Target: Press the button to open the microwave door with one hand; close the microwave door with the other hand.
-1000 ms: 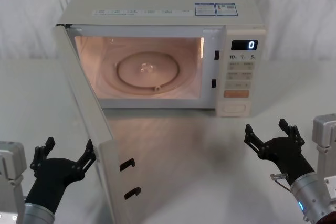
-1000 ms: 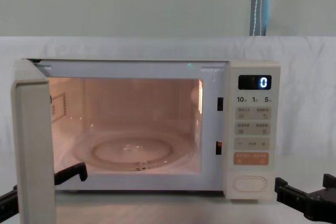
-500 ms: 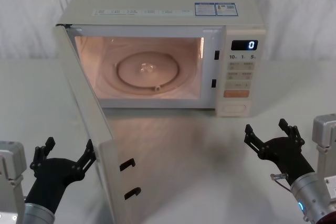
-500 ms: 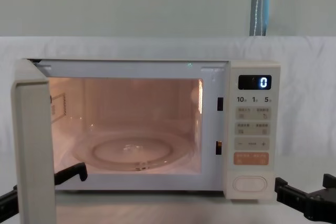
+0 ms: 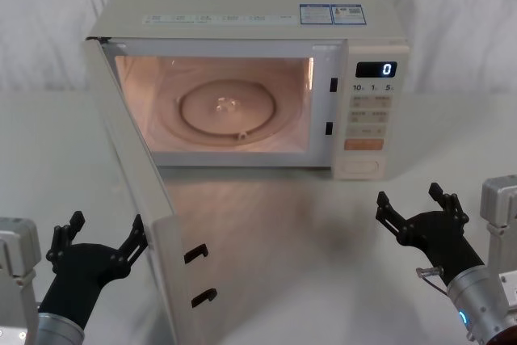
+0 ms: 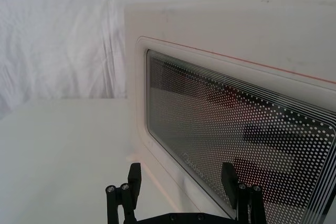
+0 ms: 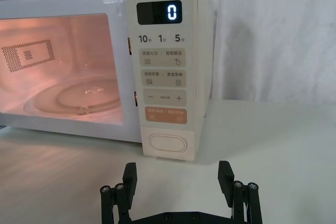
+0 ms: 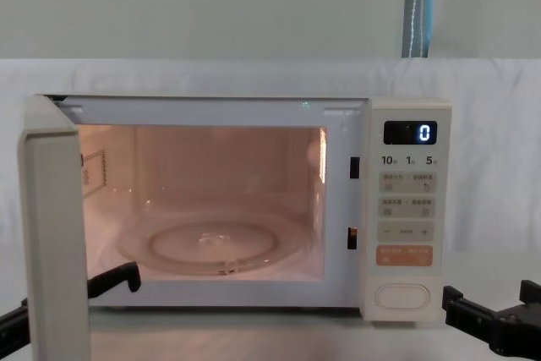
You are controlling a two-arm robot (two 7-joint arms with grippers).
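- Head view: the microwave door stands swung wide open toward the near left of the tabletop, with the lit cavity exposed. The button sits at the bottom of the control panel on the right. The left pincer hovers low, just beside the door's outer face, fingers spread apart. The right pincer hangs near the front right, well apart from the button, fingers also spread.
- Left wrist view: the left pincer faces the door's dotted glass window; its fingers stand apart, close to the frame, contact unclear.
- Right wrist view: the right pincer, fingers apart, points at the button below the orange key.
- Chest view: the door's edge rises at the left, the button at the lower right.
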